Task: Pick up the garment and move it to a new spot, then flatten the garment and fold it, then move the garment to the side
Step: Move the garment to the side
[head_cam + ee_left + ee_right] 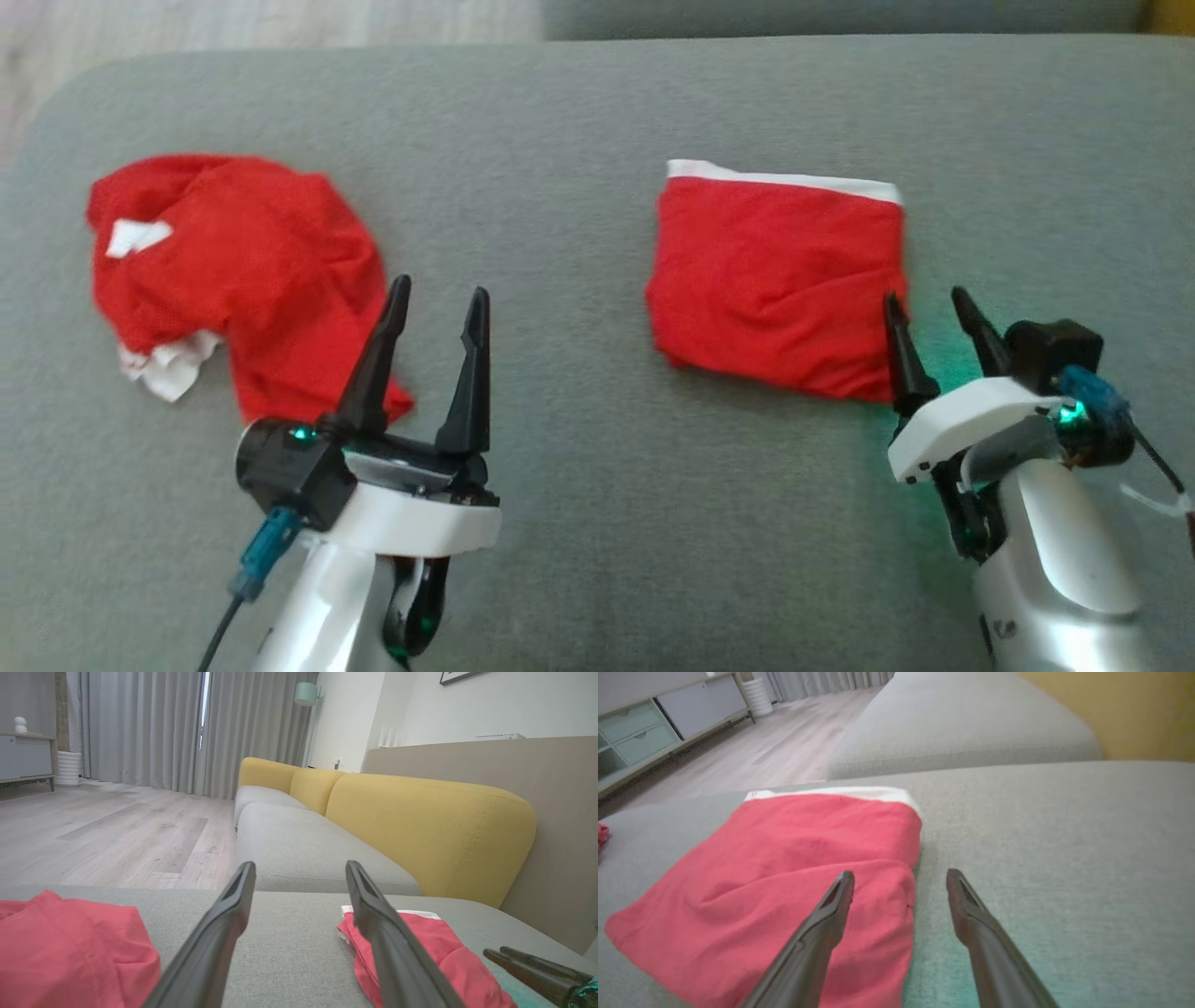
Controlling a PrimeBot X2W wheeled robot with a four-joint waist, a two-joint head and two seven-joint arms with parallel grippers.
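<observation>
A red garment (775, 280) with a white band along its far edge lies folded into a flat rectangle on the grey cushion (597, 523), right of centre. My right gripper (926, 297) stands open at its near right corner, one finger over the cloth and the other beside it, holding nothing; the right wrist view shows the same garment (794, 872) and open gripper (900, 873). My left gripper (440, 287) is open and empty. It hovers by the near edge of a second, crumpled red garment (243, 271) at the left.
The left wrist view looks between my open left gripper (300, 865) at both red garments (70, 952) (434, 942), a further grey seat with yellow backrests (420, 826) and wooden floor (93, 830). Bare grey cushion lies between the garments.
</observation>
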